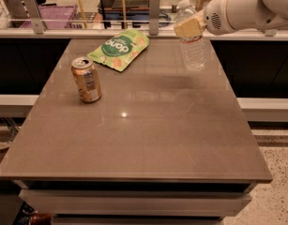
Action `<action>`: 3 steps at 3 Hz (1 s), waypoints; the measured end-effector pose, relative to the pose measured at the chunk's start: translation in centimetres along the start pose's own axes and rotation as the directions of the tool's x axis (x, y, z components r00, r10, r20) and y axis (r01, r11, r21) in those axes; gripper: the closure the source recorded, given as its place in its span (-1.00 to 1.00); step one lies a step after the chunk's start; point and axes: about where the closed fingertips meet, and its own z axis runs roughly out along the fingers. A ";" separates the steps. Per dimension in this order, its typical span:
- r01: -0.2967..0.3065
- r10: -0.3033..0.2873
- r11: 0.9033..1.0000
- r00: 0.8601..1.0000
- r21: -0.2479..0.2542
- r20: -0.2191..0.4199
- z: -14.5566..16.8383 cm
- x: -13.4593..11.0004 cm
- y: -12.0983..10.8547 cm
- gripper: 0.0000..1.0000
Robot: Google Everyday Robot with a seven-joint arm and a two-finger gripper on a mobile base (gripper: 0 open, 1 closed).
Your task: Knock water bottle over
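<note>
The end effector [188, 28] was level with the upper part of the upright water bottle [194, 51], at the far right of the table [148, 144].

The white arm [246, 7] reached in from the upper right, and its yellowish end effector overlapped the bottle just below the shoulder. It was pinching the bottle. The clear ribbed bottle was held above the table near its far right edge, white cap on top. An orange-gold drink can [86, 79] stood upright toward the left side, well apart from the bottle. A green snack pouch [118, 48] lay flat near the far edge, just behind the can.
</note>
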 end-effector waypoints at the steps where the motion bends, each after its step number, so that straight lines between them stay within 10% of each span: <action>1: 0.009 -0.007 1.000 0.997 0.019 -0.080 -0.5 0.3 0.0 1.00; 3: 0.006 -0.008 1.000 0.969 -0.007 -0.248 0.4 2.9 2.0 1.00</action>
